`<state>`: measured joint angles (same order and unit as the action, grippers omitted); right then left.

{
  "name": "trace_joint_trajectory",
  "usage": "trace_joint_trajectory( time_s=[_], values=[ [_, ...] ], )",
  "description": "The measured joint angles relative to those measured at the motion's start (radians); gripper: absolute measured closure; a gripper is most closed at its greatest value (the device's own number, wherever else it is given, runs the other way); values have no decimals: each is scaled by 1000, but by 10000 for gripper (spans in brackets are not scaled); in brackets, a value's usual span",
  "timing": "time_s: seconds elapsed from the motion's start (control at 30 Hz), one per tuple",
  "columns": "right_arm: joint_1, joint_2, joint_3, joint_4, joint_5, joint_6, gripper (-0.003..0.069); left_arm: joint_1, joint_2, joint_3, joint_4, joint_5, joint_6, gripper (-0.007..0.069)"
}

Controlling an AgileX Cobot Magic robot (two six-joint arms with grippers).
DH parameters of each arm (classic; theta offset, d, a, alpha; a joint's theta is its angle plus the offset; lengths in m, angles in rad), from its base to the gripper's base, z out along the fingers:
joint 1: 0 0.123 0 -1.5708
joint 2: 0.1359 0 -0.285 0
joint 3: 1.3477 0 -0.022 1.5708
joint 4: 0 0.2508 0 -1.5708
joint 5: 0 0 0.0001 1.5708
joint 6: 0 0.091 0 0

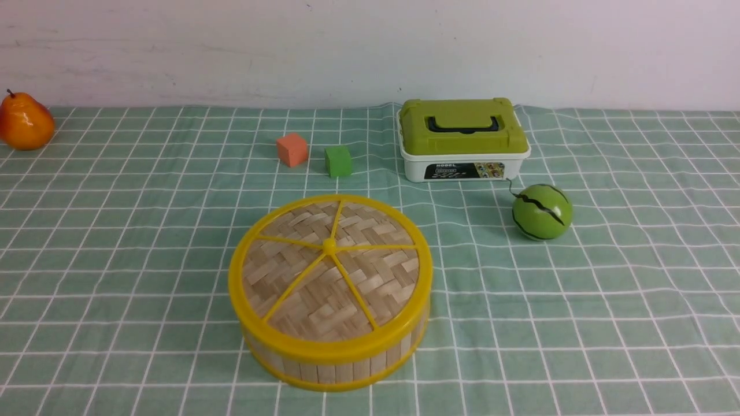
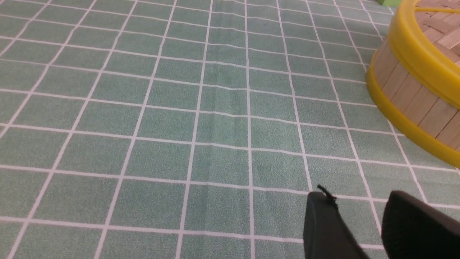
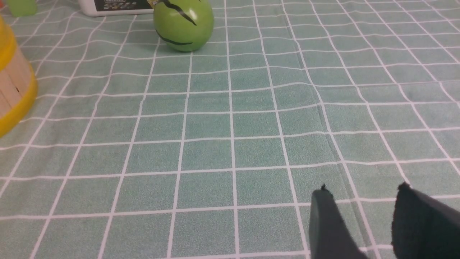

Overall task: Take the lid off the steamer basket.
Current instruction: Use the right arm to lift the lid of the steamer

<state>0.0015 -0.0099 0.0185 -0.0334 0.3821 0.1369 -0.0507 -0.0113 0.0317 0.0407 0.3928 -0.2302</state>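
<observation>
The lid (image 1: 329,268), a woven tan bamboo disc with a yellow rim and five yellow spokes, sits on the steamer basket (image 1: 329,364) at the front middle of the table. Part of both shows in the left wrist view, lid rim (image 2: 417,54) over slatted wall (image 2: 413,97). The basket's edge (image 3: 14,90) also shows in the right wrist view. Neither arm shows in the front view. My left gripper (image 2: 359,199) is open and empty over bare cloth, apart from the basket. My right gripper (image 3: 363,192) is open and empty over bare cloth.
A white box with an olive-green lid (image 1: 462,138) stands at the back. A green watermelon ball (image 1: 541,211) lies right of the basket, also in the right wrist view (image 3: 183,23). An orange cube (image 1: 292,149) and green cube (image 1: 338,160) sit behind it. A pear (image 1: 24,122) is far left.
</observation>
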Motion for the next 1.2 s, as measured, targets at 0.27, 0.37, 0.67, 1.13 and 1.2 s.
trace_joint_trajectory(
  time_s=[0.27, 0.37, 0.67, 1.13, 1.2],
  values=[
    [0, 0, 0, -4, 0, 0, 418, 0, 0, 0, 0, 0, 0, 386],
    [0, 0, 0, -5, 0, 0, 418, 0, 0, 0, 0, 0, 0, 386],
    [0, 0, 0, -8, 0, 0, 418, 0, 0, 0, 0, 0, 0, 386],
    [0, 0, 0, 96, -6, 23, 418, 0, 0, 0, 0, 0, 0, 386],
    [0, 0, 1, 233, -14, 89, 418, 0, 0, 0, 0, 0, 0, 386]
  ],
)
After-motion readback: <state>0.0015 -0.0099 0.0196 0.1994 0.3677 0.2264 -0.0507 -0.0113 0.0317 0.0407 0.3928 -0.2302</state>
